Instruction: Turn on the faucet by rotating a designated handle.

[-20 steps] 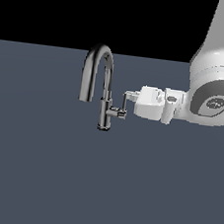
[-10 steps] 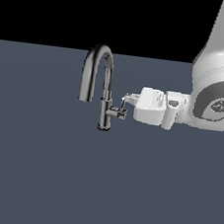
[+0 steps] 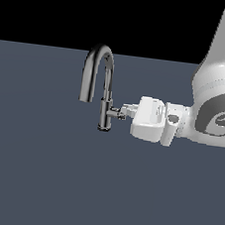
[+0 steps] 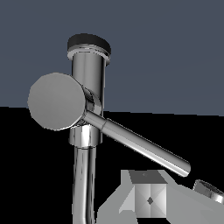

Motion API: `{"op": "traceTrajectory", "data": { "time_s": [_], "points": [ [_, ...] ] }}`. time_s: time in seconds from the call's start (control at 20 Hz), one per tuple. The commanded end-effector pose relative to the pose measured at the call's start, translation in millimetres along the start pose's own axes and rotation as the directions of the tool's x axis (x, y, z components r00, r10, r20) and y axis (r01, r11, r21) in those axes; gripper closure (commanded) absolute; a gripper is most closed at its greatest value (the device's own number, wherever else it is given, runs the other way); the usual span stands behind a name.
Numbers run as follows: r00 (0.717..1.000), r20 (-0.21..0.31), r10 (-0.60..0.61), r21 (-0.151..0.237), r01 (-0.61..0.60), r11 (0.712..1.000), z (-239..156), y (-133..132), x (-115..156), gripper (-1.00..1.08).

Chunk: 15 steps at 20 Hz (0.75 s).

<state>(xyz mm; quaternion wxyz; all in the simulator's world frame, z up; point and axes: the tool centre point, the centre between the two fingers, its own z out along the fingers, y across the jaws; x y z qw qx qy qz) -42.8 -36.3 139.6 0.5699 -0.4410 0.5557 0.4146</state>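
Note:
The dark-chrome faucet (image 3: 104, 111) stands mid-scene, and its arched spout (image 3: 98, 58) curves toward the exterior view's left. A short stub with the handle (image 3: 116, 113) sticks out toward the exterior view's right. My gripper (image 3: 128, 110) lies horizontal, with its fingertips right at the stub's outer end. In the wrist view the faucet body (image 4: 87, 70), the stub's round end (image 4: 56, 101) and the thin lever handle (image 4: 138, 144) fill the frame. My fingers (image 4: 148, 199) sit together just beside the lever, shut on nothing.
The flat dark grey surface (image 3: 42, 175) stretches all around the faucet. My white arm (image 3: 217, 107) comes in from the exterior view's right. A chrome ring (image 4: 211, 190) shows at the edge of the wrist view.
My gripper and hand have moved down a little, from above the stub to level with it. The faucet body has not moved.

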Motion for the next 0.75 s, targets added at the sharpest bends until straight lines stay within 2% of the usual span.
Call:
{"op": "traceTrajectory", "data": {
  "time_s": [0.0,0.7],
  "points": [
    [1.0,0.0,0.0,0.0,0.0,1.0,0,0,0,1.08],
    [1.0,0.006,0.026,-0.019,-0.026,0.999,8,23,70,1.08]
  ]
}}
